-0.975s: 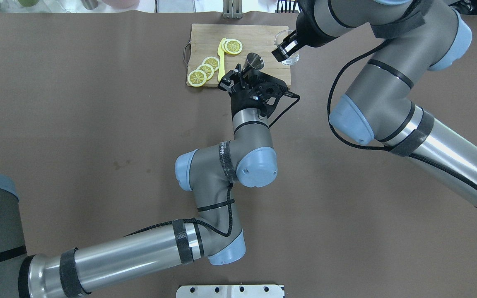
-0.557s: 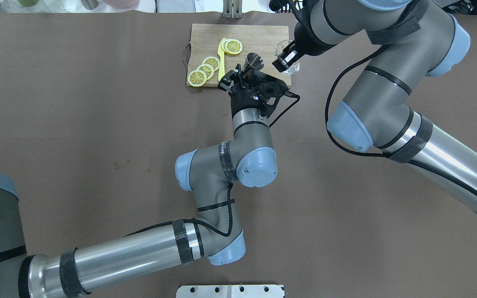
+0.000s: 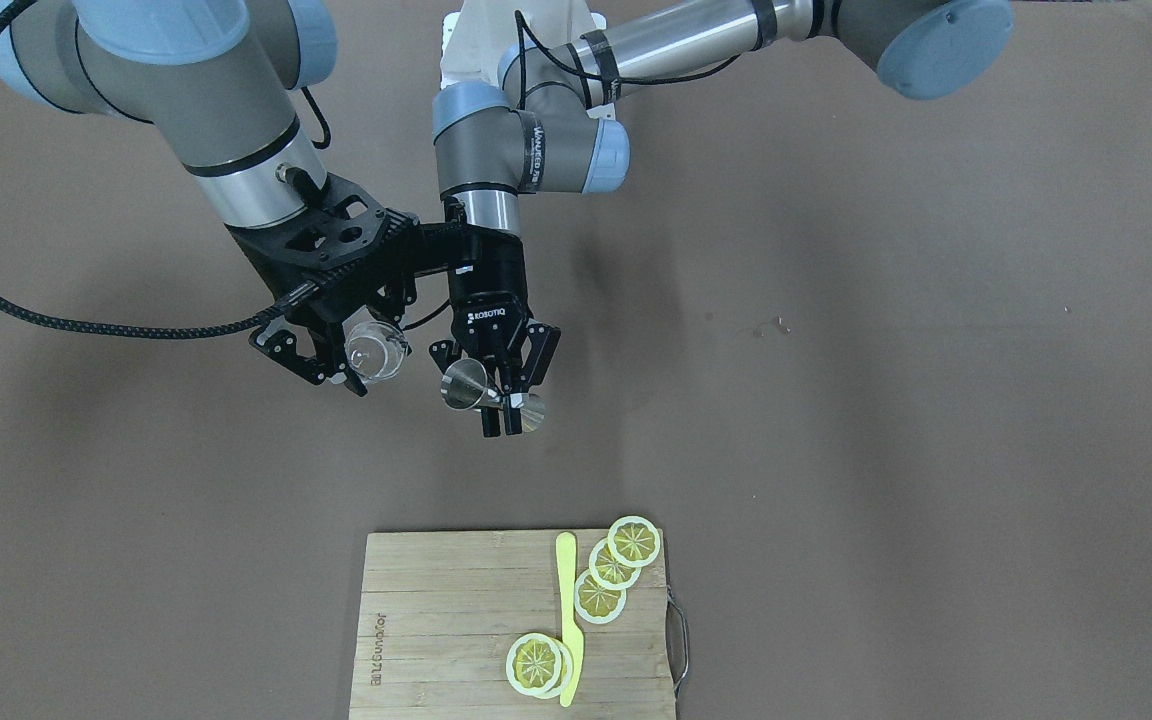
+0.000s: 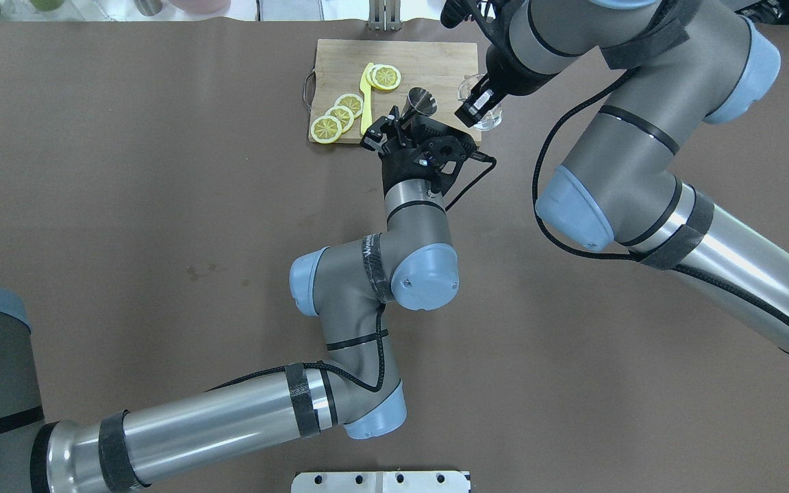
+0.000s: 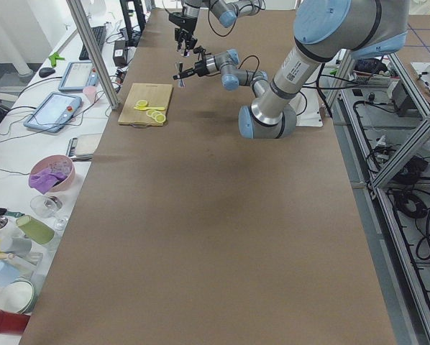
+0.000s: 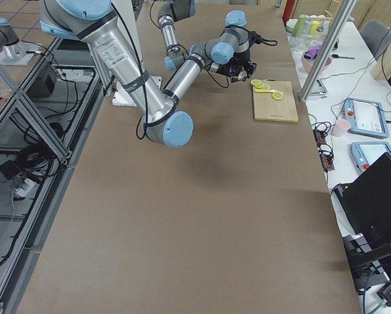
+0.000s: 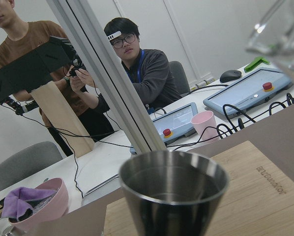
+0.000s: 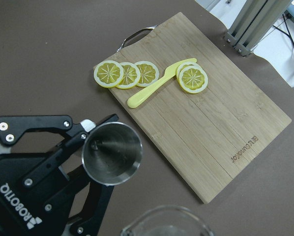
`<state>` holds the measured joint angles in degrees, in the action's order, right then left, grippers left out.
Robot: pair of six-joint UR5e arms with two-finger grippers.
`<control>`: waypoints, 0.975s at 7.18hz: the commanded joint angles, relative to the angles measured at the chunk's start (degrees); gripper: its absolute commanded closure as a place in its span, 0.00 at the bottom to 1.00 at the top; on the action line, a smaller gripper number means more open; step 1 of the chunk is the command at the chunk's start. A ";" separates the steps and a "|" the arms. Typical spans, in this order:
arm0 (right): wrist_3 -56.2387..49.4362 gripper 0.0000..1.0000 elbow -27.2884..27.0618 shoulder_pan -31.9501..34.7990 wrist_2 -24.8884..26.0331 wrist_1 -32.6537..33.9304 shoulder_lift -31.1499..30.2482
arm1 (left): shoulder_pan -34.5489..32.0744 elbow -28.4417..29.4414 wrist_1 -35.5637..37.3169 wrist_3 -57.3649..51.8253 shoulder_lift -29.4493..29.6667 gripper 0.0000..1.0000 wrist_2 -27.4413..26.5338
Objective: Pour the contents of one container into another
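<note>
Bamboo cutting board (image 3: 456, 620) on brown table (image 3: 886, 350), lemon slices (image 3: 633, 541) and yellow plastic knife (image 3: 567, 610) on top

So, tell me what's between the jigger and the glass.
Just black gripper parts. In the front-facing view the jigger and the glass are apart, and brown table shows through the gap.

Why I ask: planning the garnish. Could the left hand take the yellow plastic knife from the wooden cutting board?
Probably not: the left hand is shut on the silver metal hourglass jigger, leaving no free grip. The yellow plastic knife lies uncovered on the wooden cutting board.
</note>
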<state>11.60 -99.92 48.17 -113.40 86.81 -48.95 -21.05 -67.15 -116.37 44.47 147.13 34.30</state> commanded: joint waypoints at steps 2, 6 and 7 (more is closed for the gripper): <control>-1.58 1.00 0.25 -0.01 -0.15 2.83 1.22 | 0.04 0.00 0.00 0.00 0.00 1.00 0.07; -6.40 1.00 0.60 1.05 -1.99 8.01 2.98 | -0.05 0.00 0.00 0.00 0.00 1.00 0.07; -7.89 1.00 0.69 1.31 -2.52 9.94 3.51 | -0.05 0.00 0.00 0.00 0.00 1.00 0.07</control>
<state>5.75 -99.30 49.09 -115.22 94.36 -46.07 -21.09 -67.13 -116.37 44.47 147.13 34.36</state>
